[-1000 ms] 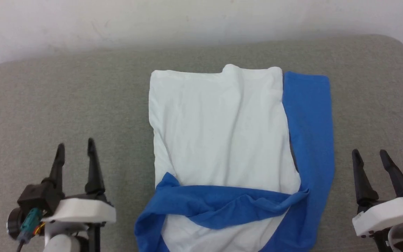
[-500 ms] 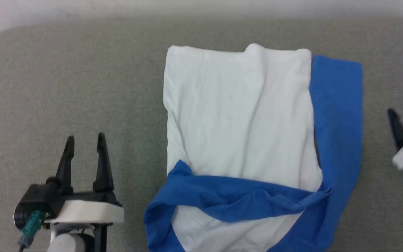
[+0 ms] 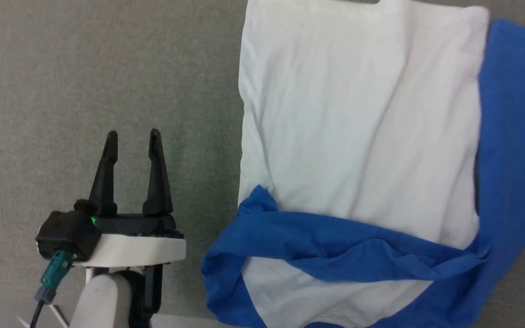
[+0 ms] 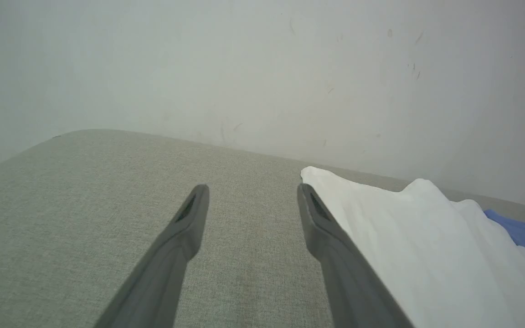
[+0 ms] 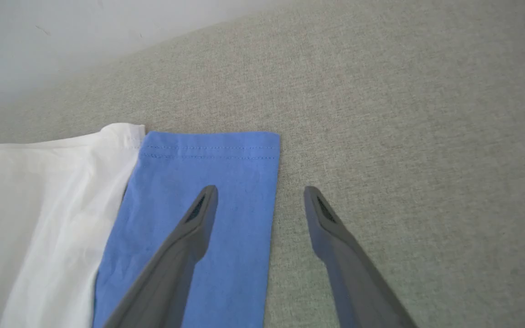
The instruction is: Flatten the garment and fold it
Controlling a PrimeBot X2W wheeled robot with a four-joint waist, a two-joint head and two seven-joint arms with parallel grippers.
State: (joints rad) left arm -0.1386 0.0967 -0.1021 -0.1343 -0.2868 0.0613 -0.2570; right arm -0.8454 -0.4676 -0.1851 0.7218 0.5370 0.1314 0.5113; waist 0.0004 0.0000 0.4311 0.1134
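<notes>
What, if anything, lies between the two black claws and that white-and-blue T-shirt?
Nothing visible. Only the bare grey fabric surface separates the open left gripper from the soft white-and-blue T-shirt; the open right gripper hangs above its blue edge.

The left claw (image 3: 132, 135) gapes empty beside the partly folded garment (image 3: 358, 127).

Pad (image 3: 62, 68) and wall (image 4: 262, 68)
Grey woven pad, rounded at one corner, meets a pale wall bearing faint scuff marks.
</notes>
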